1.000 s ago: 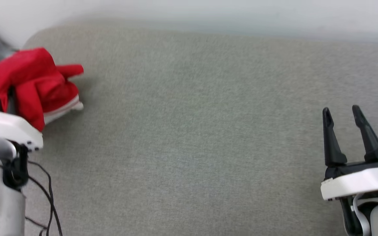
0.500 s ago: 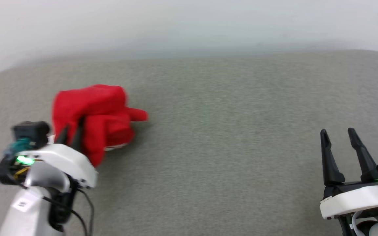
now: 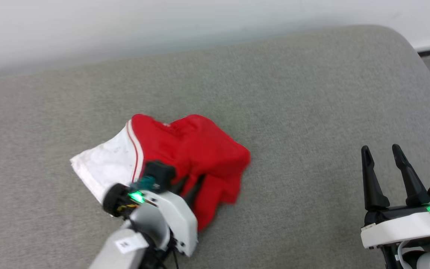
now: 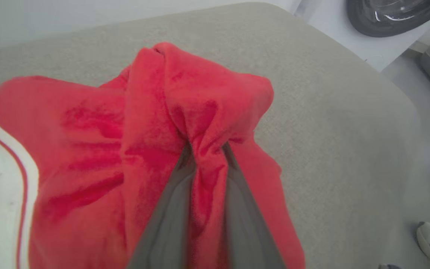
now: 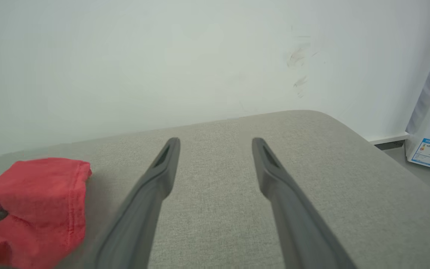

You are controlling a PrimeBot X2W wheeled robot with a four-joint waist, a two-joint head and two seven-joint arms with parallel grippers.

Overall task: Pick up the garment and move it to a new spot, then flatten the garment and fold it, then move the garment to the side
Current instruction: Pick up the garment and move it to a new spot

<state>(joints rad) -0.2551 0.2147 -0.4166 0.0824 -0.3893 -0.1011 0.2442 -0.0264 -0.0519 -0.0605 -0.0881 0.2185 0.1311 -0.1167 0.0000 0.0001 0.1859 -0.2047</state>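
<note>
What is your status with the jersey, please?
Left hand shut on jersey, bunched over cushion. Right hand open, apart from it. Bare cushion between hands.

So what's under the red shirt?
The grey cushion shows all around the garment. The left gripper has its jaws shut on a red fold, tips buried in cloth. Whatever lies directly beneath the bunched fabric is covered.
</note>
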